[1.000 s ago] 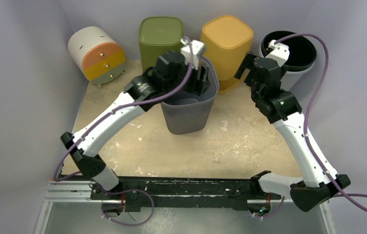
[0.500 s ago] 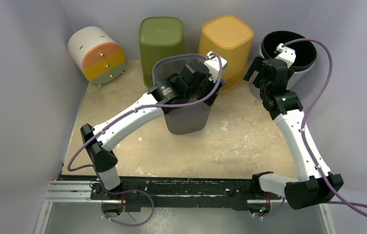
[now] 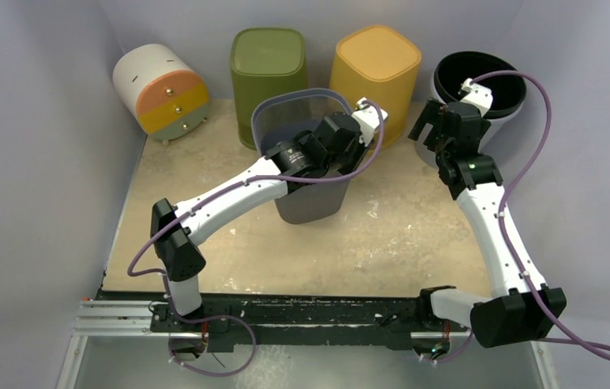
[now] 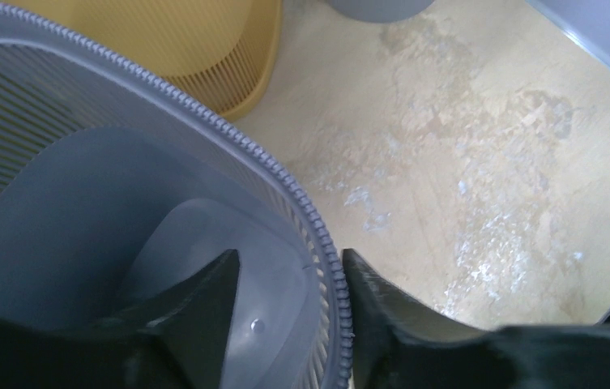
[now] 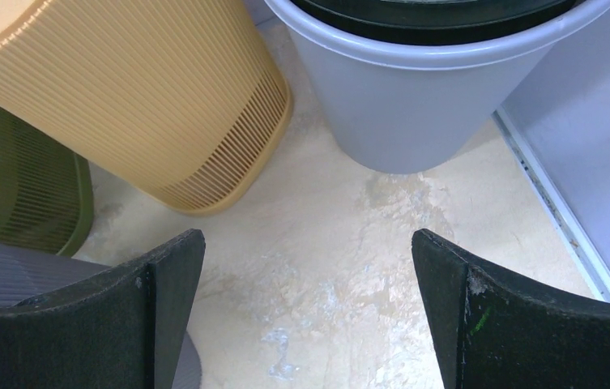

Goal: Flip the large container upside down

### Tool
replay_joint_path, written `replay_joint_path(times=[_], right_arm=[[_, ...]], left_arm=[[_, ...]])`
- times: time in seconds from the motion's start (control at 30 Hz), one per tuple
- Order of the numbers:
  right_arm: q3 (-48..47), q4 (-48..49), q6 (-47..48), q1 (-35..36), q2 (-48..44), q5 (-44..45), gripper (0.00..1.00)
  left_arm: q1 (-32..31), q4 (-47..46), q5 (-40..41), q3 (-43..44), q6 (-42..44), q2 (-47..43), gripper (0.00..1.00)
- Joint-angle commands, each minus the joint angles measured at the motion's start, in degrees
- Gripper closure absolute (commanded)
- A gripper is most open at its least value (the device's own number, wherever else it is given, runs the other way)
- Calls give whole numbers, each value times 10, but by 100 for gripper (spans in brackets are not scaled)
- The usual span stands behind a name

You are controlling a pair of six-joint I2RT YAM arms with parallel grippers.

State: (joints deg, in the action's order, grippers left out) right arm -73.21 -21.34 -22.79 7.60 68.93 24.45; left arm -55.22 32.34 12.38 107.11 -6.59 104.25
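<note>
The large container is a grey ribbed bin [image 3: 309, 203] standing upright with its mouth up at the table's middle. My left gripper [image 3: 343, 156] reaches over its right rim. In the left wrist view the bin [image 4: 83, 186] fills the left side, and my left gripper [image 4: 289, 267] straddles the rim, one finger inside and one outside against the ribbed edge, with a gap on the inner side. My right gripper [image 3: 421, 128] hangs open and empty to the right of the bin; in its wrist view it [image 5: 308, 251] is over bare table, with the grey bin [image 5: 10, 271] at the lower left.
A green bin [image 3: 267, 61] and a yellow bin [image 3: 377, 61] stand upside down just behind the grey one. A pale round bin with a black liner [image 3: 479, 81] stands at the back right, close to my right gripper. A white drum with coloured drawers [image 3: 159, 89] lies back left.
My left arm has stretched out and its gripper has moved right and down over the bin's right rim. My right gripper has moved down and slightly right. The grey bin has not moved.
</note>
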Motion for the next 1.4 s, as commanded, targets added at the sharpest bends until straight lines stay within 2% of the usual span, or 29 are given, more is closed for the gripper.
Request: replay_joint_path(times=[0.0,0.03,0.23,0.33,0.43,0.63,0.73,0.87,1.13,1.37], right_arm=[[6,34,14,-8,-18,-6,0],[7,36,14,-12,-18,-5,0],[15,39,16,-31,-16,-25,0],[15,32,18,-35,3,-39,0],[18,26,18,-36,16,-51,0],[35,29,21,-39,7,-46,0],[38,27,25,-41,-2,-43,0],[37,22,30,-45,-15,-29,0],[38,18,35,-66,-34,-22,0],[26,19,31,-82,-30,-30,0]], left_arm=[[2,9,7,-28,-1,-2,90],[2,9,7,-33,-6,-8,100],[2,16,-5,-36,-43,-60,100],[3,-31,-33,-36,-87,-116,100],[2,-116,-62,-61,-139,-184,100],[4,-388,-91,-212,-282,-331,100],[11,-512,-78,-332,-365,-377,100],[38,-619,-60,-463,-453,-412,100],[99,-683,-41,-637,-533,-477,100],[125,-680,-25,-734,-551,-531,100]])
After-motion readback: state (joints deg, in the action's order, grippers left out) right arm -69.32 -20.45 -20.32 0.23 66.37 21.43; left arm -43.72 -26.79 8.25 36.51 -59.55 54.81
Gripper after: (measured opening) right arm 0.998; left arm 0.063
